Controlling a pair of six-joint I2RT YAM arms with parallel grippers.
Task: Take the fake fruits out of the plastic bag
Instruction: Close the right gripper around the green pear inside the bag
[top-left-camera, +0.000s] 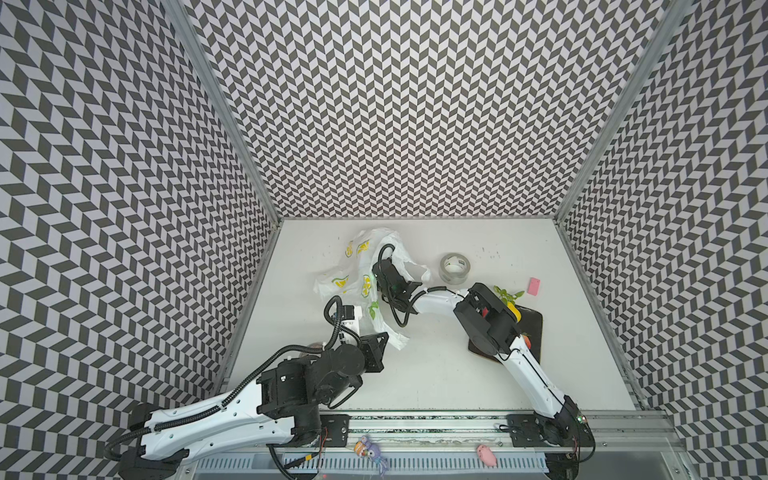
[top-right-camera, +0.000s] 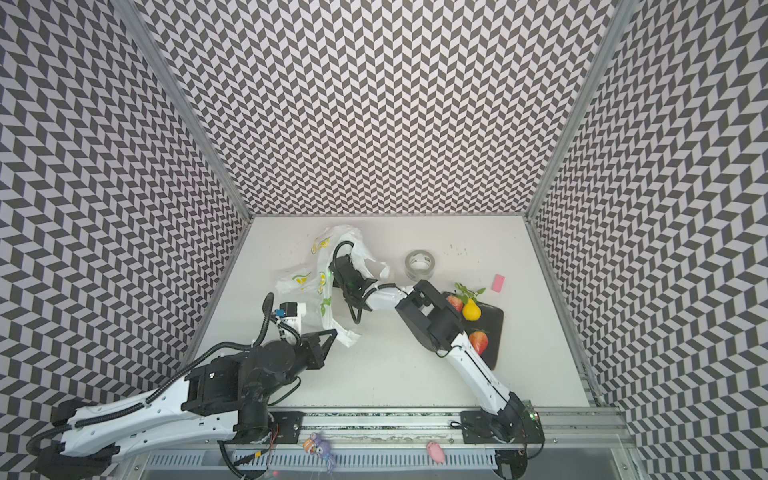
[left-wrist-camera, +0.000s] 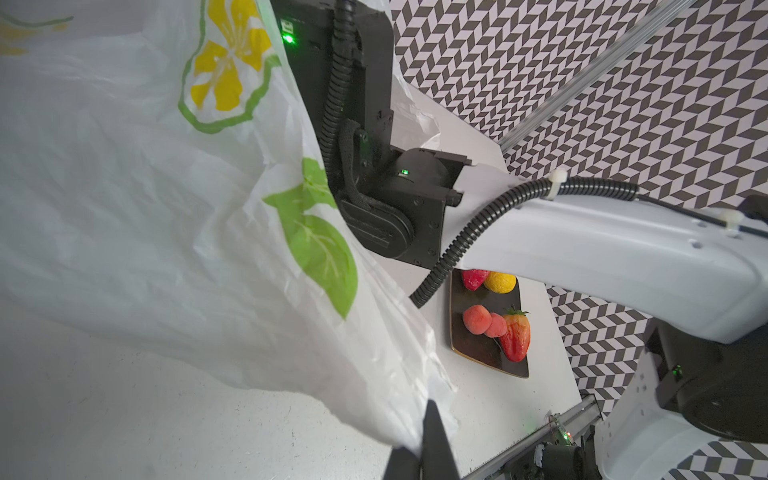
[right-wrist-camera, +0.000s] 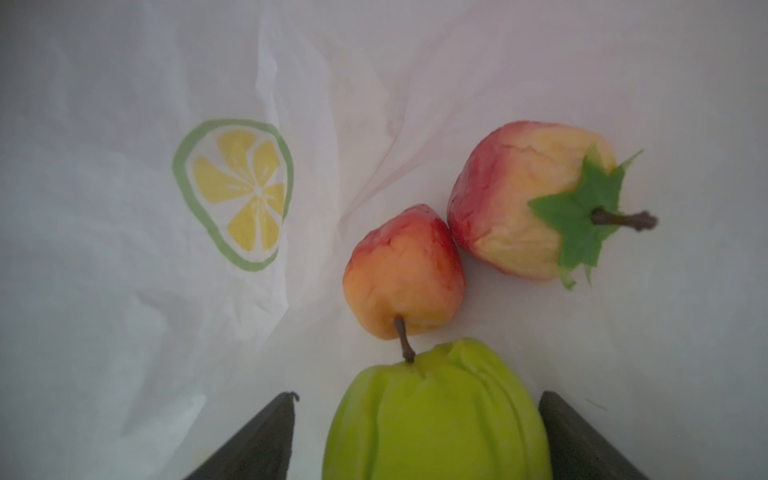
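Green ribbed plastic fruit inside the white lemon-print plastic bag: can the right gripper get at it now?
Probably yes. The right gripper is inside the white lemon-print plastic bag, jaws open either side of the green ribbed plastic fruit, nothing between. The left gripper pinches the bag's edge.

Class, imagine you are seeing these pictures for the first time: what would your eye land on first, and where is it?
The lemon-printed plastic bag left of centre on the table, its near corner pinched by the left gripper. Inside it, the right wrist view shows a green ribbed fruit between the open jaws of the right gripper, two red-and-yellow fruits just beyond. At the right, a dark tray holds more bright fruits.
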